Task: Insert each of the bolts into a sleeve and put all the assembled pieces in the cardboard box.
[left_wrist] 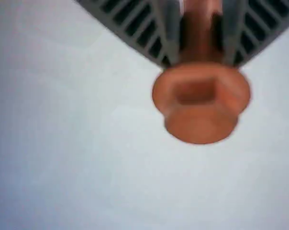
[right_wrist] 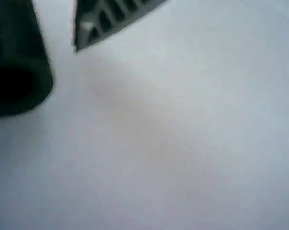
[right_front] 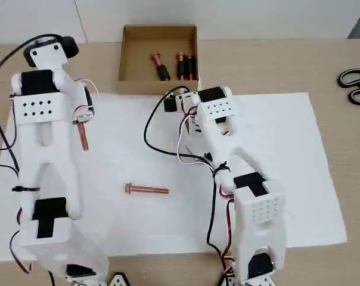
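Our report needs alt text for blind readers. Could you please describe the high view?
The left gripper holds a copper bolt over white paper, where a second bolt lies. The cardboard box at the paper's far edge contains bolts in black sleeves; the right arm is beside it.

White plastic arms with black servos — black, red and white cables.
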`<act>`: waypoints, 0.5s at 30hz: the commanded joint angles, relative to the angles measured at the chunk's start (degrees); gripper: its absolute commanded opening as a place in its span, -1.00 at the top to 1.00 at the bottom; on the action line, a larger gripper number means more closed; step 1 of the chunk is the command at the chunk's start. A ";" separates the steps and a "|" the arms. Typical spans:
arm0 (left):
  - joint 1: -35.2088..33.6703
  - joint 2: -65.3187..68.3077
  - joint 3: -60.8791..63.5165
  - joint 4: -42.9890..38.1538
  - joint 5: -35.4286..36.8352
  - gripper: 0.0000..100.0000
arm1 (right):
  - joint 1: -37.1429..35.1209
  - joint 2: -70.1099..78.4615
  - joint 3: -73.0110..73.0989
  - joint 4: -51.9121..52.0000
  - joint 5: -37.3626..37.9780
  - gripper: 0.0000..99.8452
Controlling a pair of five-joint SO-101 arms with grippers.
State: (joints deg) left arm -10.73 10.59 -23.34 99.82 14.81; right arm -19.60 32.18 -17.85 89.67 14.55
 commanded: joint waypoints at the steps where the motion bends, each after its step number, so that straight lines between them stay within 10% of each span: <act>1: 0.09 -3.78 0.04 -0.26 0.35 0.99 | -0.92 -3.21 -0.53 -1.63 1.49 0.63; 15: 0.09 -3.78 0.13 -0.26 0.35 0.99 | -1.19 -3.21 -0.53 -2.42 5.19 0.88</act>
State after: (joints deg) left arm -10.73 10.59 -23.34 99.82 14.81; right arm -19.87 32.09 -17.85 88.26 18.95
